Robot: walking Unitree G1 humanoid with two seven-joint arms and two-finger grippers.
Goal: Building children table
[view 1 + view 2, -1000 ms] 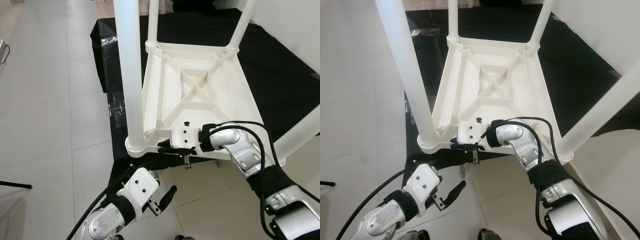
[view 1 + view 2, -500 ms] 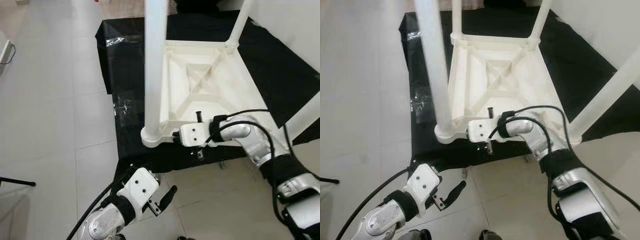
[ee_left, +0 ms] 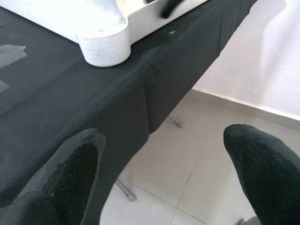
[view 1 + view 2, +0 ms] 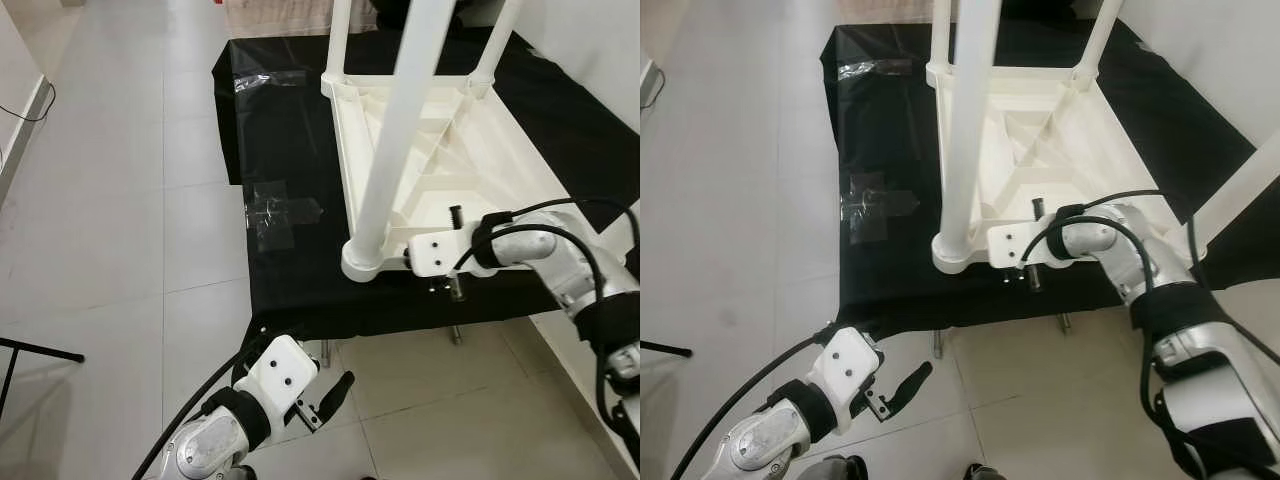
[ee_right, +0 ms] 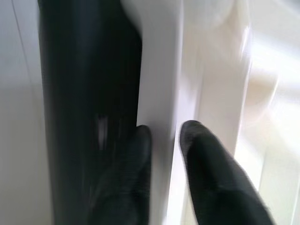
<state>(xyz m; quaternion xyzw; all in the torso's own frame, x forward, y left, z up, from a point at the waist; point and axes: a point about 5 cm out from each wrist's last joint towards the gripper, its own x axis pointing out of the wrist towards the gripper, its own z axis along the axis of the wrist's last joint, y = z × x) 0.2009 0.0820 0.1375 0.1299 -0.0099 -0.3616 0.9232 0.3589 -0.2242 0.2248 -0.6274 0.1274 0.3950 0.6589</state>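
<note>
While a white children's table (image 4: 450, 160) lies upside down on a black-covered workbench (image 4: 290, 130), its legs pointing up, the right gripper (image 5: 164, 136) is clamped on the table's near rim beside the closest leg (image 4: 395, 130). Clear tape (image 4: 275, 210) is stuck to the black cover left of the table, and grey tiled floor (image 4: 120, 200) surrounds the bench. The right wrist view shows one black finger (image 5: 131, 178) on each side of the thin white rim. The left gripper (image 3: 159, 173) hangs low by the bench's front edge with fingers spread apart and nothing between them; its wrist view shows the leg socket (image 3: 103, 44) and a metal bench foot (image 3: 176, 121)
</note>
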